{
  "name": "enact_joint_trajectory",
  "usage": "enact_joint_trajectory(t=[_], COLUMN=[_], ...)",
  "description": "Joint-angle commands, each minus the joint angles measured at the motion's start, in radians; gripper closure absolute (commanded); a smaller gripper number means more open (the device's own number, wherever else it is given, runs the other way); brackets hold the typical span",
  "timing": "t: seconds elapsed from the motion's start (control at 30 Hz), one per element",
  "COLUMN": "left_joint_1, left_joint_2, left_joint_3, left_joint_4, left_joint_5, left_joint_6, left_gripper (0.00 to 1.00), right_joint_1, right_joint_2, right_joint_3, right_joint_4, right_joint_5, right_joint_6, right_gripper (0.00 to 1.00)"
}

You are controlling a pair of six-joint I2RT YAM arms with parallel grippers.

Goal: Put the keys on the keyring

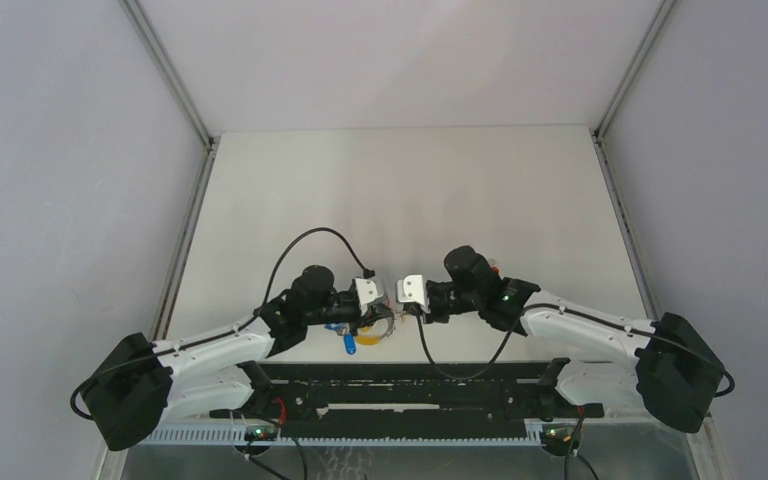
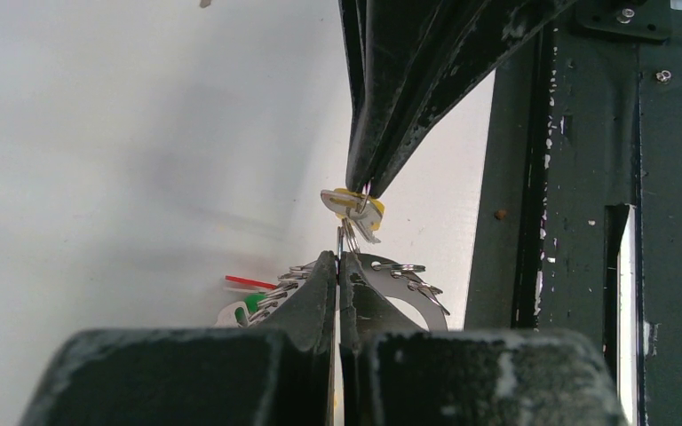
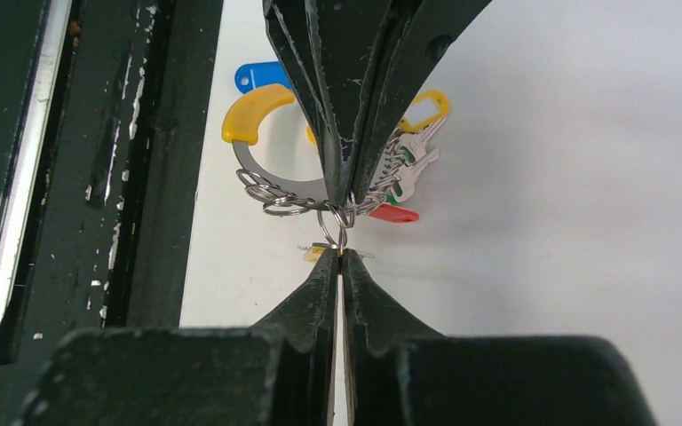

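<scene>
Gripping the yellow key (image 2: 353,204), the right claw (image 2: 368,186) sits tip to tip with the left claw (image 2: 337,263), which pinches the ring (image 3: 275,182).

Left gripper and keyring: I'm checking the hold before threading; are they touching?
Touching. The right wrist view shows the left gripper shut on the keyring, pinching its grey band.

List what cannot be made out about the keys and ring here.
Top view: the keyring is too small and partly under the left gripper; its keys blur together.
Left wrist view: that gripper hides the ring's lower part and most of the red key.
Right wrist view: the right gripper covers nearly all of the yellow key.
Every view: whether that key's loop is threaded onto the ring cannot be told.
</scene>
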Motion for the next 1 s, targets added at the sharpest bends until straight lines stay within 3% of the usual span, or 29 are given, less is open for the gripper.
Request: enact_joint_trajectory(t=[0.0,0.97], left_joint_1=[-0.010,-0.012], left_joint_2=[-0.018,-0.006], left_joint_3=[0.035,0.049], left_joint_4=[0.029,0.029], left_joint_5=[0.044,0.071], left_joint_6=[0.019,0.010], left_gripper=[1.00,1.00], right_joint_1=[-0.014,0.001], right_joint_2=[-0.058,0.004], right_joint_3=[-0.010,0.024], right_joint_4=[0.037,0.019], right_joint_5=[-0.058,-0.023], right_joint_6=[0.020,0.013], right_gripper=[1.00,1.00])
